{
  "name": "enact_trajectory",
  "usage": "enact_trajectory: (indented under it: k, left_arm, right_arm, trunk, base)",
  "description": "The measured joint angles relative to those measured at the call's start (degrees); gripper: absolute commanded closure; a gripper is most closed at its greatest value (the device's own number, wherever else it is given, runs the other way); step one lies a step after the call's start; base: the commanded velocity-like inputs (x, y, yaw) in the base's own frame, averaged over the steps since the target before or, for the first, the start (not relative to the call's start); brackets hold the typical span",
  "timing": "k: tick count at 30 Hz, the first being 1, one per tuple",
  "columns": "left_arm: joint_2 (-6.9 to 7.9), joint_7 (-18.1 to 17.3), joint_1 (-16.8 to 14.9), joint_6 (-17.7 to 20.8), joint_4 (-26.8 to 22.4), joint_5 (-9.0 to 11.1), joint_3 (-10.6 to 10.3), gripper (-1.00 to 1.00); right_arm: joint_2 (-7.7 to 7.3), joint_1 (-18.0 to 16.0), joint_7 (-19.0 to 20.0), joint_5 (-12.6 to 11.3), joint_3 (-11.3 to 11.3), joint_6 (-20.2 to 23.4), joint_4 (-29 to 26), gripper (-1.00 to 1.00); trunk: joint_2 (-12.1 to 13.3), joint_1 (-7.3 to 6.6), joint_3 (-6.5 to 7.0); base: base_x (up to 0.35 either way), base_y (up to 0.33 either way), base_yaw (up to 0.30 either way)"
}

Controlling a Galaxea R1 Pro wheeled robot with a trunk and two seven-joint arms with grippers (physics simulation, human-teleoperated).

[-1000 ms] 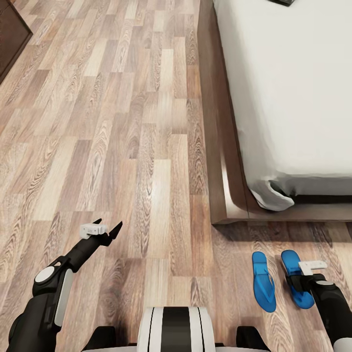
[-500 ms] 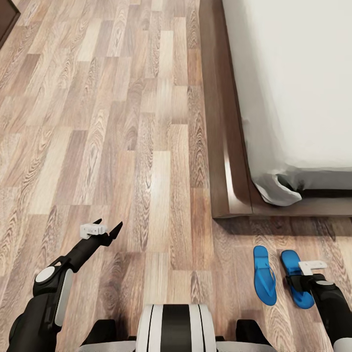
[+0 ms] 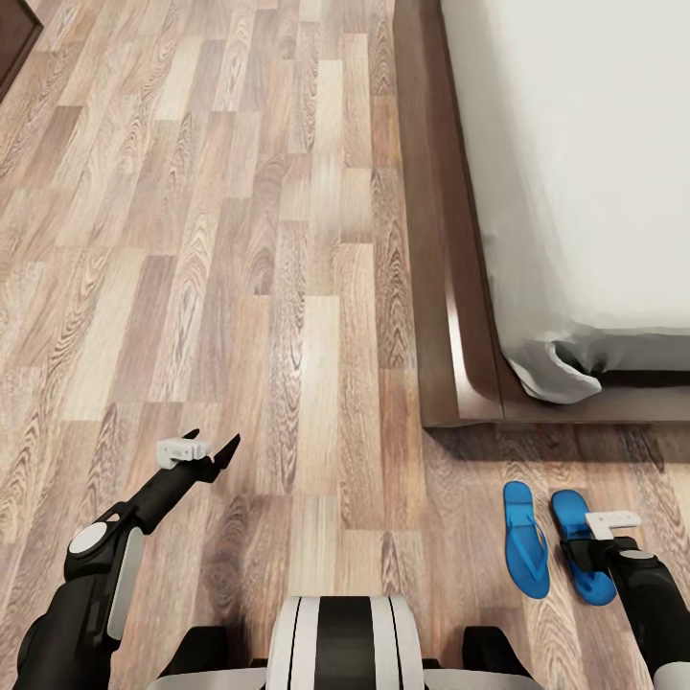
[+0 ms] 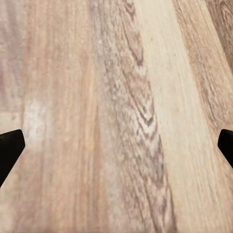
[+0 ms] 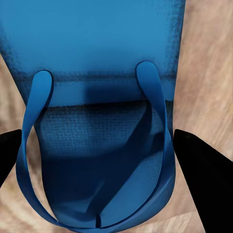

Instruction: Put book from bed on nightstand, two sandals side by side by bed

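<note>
Two blue sandals are side by side just off the foot corner of the bed (image 3: 460, 316): the left sandal (image 3: 526, 540) on the wood floor and the right sandal (image 3: 578, 522) in my right gripper. My right gripper (image 3: 578, 556) holds the right sandal (image 5: 97, 73), with a black finger on either side of its strap end (image 5: 109, 170). My left gripper (image 3: 213, 443) hangs open over bare floor planks (image 4: 116, 145). The pale mattress (image 3: 575, 172) fills the upper right. The book and the nightstand are out of view.
The dark brown bed frame's corner (image 3: 465, 407) juts out just beyond the sandals. A corner of dark wooden furniture (image 3: 11, 38) shows at the far upper left. Wood-plank floor (image 3: 240, 240) stretches wide to the left of the bed.
The whole view has shifted: the bed and the left sandal sit a little further right and the dark object at the mattress's top edge has left the picture. Both arms keep their pose.
</note>
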Motion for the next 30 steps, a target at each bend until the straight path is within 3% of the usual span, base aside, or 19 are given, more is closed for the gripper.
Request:
enact_trajectory:
  k: [20,26,30]
  left_arm:
    - [0.00,0.02,0.00,-0.09,1.43,-0.08,-0.09,-1.00]
    - [0.00,0.09,0.00,-0.09,1.41,-0.09,-0.17,-1.00]
    - [0.00,0.09,0.00,-0.09,1.40,-0.08,-0.39,-1.00]
  right_arm:
    - [0.00,0.00,0.01,0.00,0.03,0.00,0.05,1.00]
    - [0.00,0.00,0.01,0.00,0.02,0.00,0.07,1.00]
    - [0.00,0.00,0.01,0.00,0.02,0.00,0.04,1.00]
  trunk:
    - [0.00,0.00,0.00]
    - [-0.08,0.16,-1.32]
    - [-0.08,0.15,-1.33]
  base:
    - [0.021,0.000,0.000]
    - [0.000,0.000,0.000]
    - [0.000,0.000,0.000]
